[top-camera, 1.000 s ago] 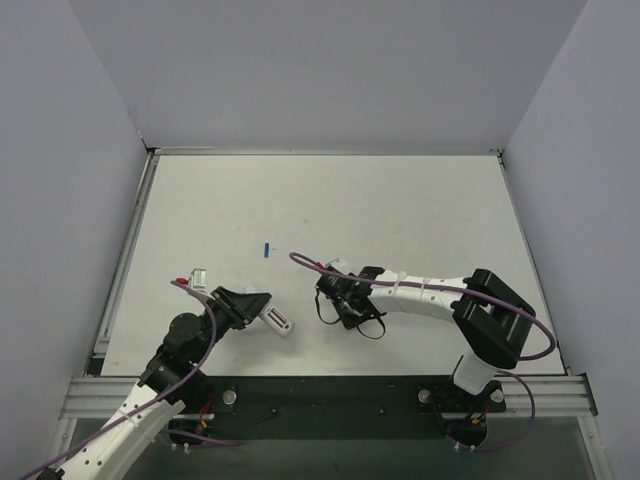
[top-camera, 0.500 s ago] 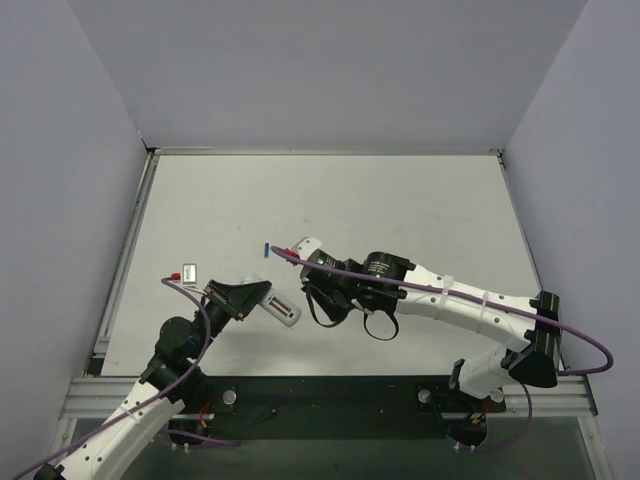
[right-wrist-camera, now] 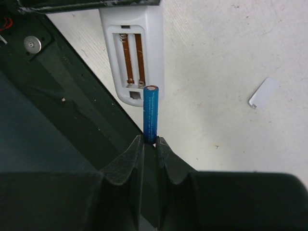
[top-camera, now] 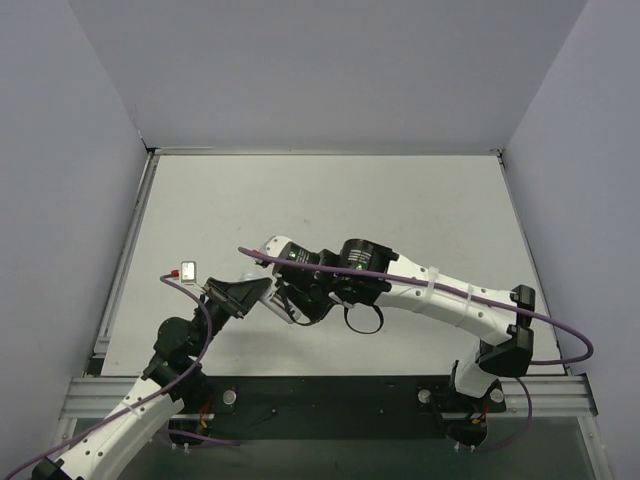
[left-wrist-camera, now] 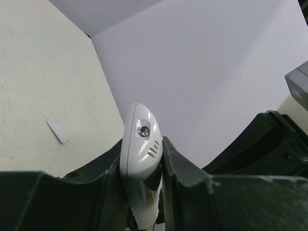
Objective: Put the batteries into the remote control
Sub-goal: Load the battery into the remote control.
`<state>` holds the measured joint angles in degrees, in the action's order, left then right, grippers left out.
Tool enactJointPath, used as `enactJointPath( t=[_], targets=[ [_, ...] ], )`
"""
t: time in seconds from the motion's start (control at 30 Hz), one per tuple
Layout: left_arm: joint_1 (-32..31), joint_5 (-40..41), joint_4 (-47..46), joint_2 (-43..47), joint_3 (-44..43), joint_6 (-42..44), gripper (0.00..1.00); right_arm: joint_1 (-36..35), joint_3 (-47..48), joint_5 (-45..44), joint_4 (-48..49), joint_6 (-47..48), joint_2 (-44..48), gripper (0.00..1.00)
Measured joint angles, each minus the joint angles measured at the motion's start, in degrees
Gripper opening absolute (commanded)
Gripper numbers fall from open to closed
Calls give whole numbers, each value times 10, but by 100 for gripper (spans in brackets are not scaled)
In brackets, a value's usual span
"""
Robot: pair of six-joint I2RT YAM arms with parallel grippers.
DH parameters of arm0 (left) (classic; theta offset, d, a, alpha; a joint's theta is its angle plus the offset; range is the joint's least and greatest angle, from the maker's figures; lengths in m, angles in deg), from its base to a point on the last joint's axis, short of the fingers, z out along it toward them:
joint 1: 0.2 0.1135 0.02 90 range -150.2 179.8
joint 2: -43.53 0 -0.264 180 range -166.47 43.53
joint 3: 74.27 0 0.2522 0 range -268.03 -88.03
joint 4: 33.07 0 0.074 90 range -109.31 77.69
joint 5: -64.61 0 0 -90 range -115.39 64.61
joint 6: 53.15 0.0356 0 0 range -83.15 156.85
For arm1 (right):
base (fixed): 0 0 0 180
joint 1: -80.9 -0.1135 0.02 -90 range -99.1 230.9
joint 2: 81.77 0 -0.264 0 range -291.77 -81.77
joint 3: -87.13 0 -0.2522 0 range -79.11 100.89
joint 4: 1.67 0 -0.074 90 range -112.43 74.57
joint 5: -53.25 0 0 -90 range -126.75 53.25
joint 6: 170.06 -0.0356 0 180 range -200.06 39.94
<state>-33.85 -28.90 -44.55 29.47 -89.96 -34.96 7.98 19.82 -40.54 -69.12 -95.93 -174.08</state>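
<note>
In both wrist views: small white flat piece [top-camera: 188,269] lying on the desk [top-camera: 400,200], apart from both arms. Lower left of centre in the top view: left pincer [left-wrist-camera: 143,156] clamped on the sides of the remote control [left-wrist-camera: 139,144]. Battery bay is open, two slots with springs showing. Just right of it: right pincer [right-wrist-camera: 150,143] clamped on one blue battery [right-wrist-camera: 150,113], which sticks out from the fingertips. Its pale end is at the bay's edge; contact cannot be told.
</note>
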Motion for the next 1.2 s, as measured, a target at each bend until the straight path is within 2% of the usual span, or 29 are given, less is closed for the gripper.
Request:
enactJointPath(
  t=[0.23,0.47,1.2],
  targets=[
    [0,-3,-40,-26,0,0,0,-10,67,30,-31,10,-63,0],
    [0,-7,-59,-33,0,0,0,-10,90,47,-49,10,-95,0],
    [-8,-23,-89,-51,0,10,0,-9,140,47,-88,10,-127,0]
  ],
)
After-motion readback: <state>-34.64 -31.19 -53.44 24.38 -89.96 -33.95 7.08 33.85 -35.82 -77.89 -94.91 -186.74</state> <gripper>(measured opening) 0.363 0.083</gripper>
